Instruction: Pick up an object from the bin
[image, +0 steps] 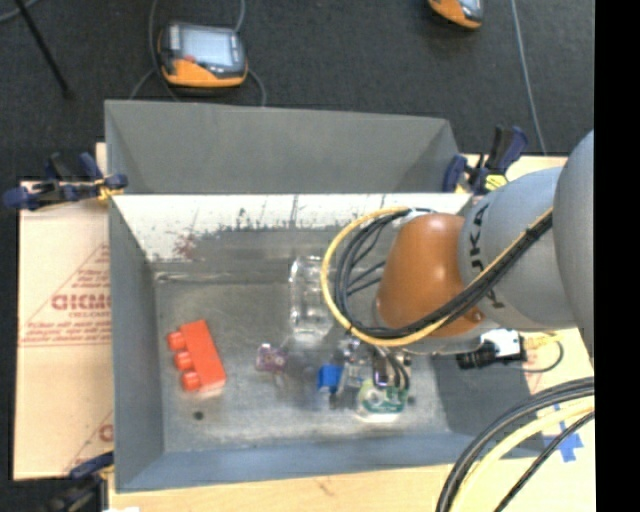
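Step in hand: the approach, as I judge it. The gripper is down at the floor among the small things and nothing is visibly lifted. The next move calls for settling squarely round one piece, closing on it, then rising straight (the near wall is close).

1. Arm (520, 250): reaches in from the right, wrist bent steeply downward, its orange cover (425, 270) and looped cables hanging over the right half of the floor.
2. Bin (130, 330): grey metal, sloped walls, with few things on its floor.
3. Gripper (368, 385): low at the front right of the floor. How far it is open cannot be told from here, nor whether it has hold of anything.
4. Orange-red toy brick (195, 357): front left, well apart from the gripper.
5. Clear glassy piece (310, 300): mid-floor, just behind the gripper.
6. Green-and-white piece (385, 402): directly under the gripper, touching or nearly so; the likeliest pick.
7. Small blue piece (328, 378): just beside the gripper, on its left.
8. Small purple piece (268, 358): between the blue piece and the brick.
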